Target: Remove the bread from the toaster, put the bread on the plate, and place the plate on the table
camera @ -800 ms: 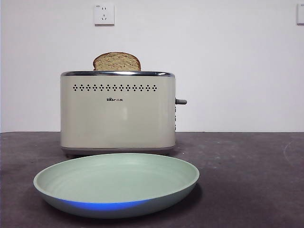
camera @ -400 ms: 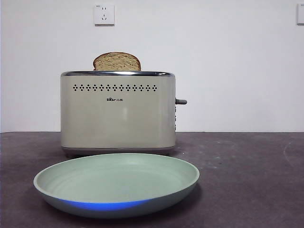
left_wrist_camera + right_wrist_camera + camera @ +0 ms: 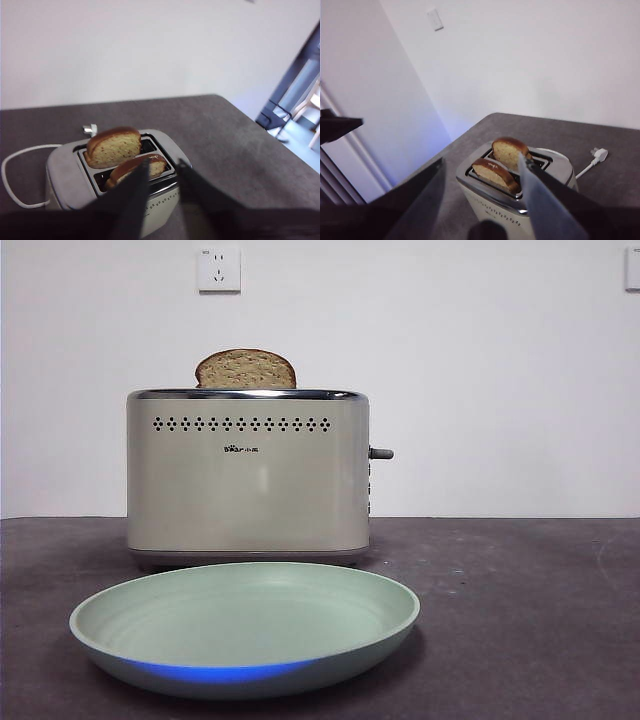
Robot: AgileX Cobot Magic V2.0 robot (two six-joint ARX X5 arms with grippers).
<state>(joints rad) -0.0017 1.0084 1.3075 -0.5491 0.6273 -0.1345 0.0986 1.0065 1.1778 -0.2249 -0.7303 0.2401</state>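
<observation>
Front view: the thick tan speckled wholemeal bread slice (image 3: 245, 370) with its brown crust and domed top stands upright in the boxy cream toaster with chrome top rim (image 3: 248, 475). Against the pictures of the last second I find no real change: slice, toaster and the shallow round mint-green plate (image 3: 245, 625) all sit as before, so no step of the task is yet done. My wrist views show two slices in the two slots, the taller one (image 3: 114, 147) beside a lower slice (image 3: 136, 169). My left gripper (image 3: 162, 182) hangs above the toaster, its jaws parted and empty. My right gripper (image 3: 480, 200) also hangs above it, jaws spread wide, holding nothing. The plate rests on the dark grey matte tabletop (image 3: 520, 600) just in front of the toaster. A white power cord (image 3: 15, 175) lies behind the toaster. I judge the grasp of the bread comes next.
</observation>
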